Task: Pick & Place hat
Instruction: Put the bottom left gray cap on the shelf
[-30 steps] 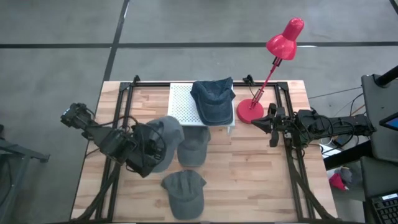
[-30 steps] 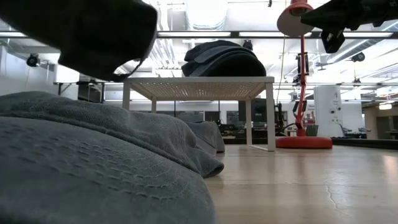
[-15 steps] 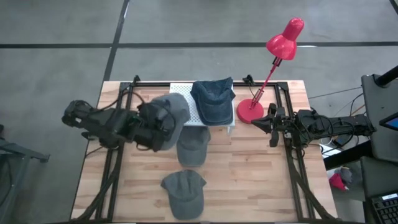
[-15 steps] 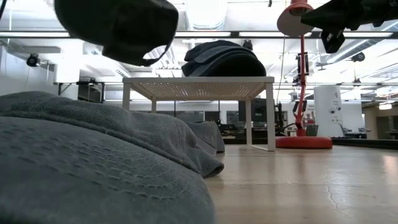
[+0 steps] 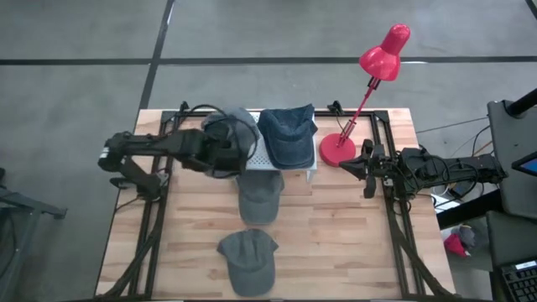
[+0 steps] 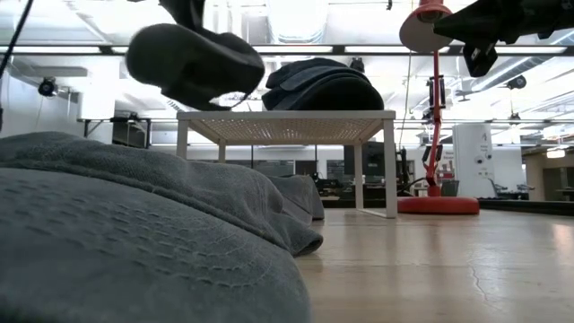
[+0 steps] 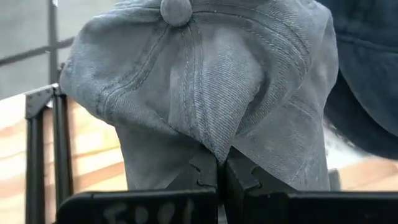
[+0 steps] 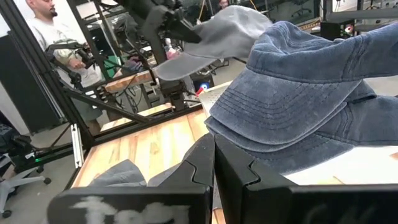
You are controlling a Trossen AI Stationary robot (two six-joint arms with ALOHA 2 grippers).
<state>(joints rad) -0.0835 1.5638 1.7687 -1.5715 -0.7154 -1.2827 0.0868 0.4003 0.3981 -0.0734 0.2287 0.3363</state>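
My left gripper (image 5: 223, 151) is shut on a grey hat (image 5: 232, 134) that hangs in the air over the left part of the white perforated stand (image 5: 248, 149). In the low view this hat (image 6: 194, 63) floats above the stand's top (image 6: 287, 116). A blue hat (image 5: 287, 136) rests crown up on the stand's right part. Two more grey hats lie on the table: one (image 5: 259, 198) just in front of the stand, one (image 5: 247, 260) near the front edge. My right gripper (image 5: 366, 169) waits shut at the right side, holding nothing. My left gripper pinches a fold of the grey hat's crown cloth (image 7: 217, 140) between its two fingers (image 7: 202, 169), some way from the top button (image 7: 176, 9). The fingers slant downward, coming from the table's left. The hat is lifted clear of table and stand.
A red desk lamp (image 5: 339, 150) stands right of the stand, its head (image 5: 385, 50) leaning past the far edge. Black frame rails (image 5: 153, 220) run along both table sides. A person (image 8: 46, 37) stands beyond the table in the right wrist view.
My left gripper has swung toward the table's far edge and a little to the right, rolling as it went. It has carried the grey hat from over the middle-left of the table to above the stand's left part. The hat has stayed lifted clear throughout.
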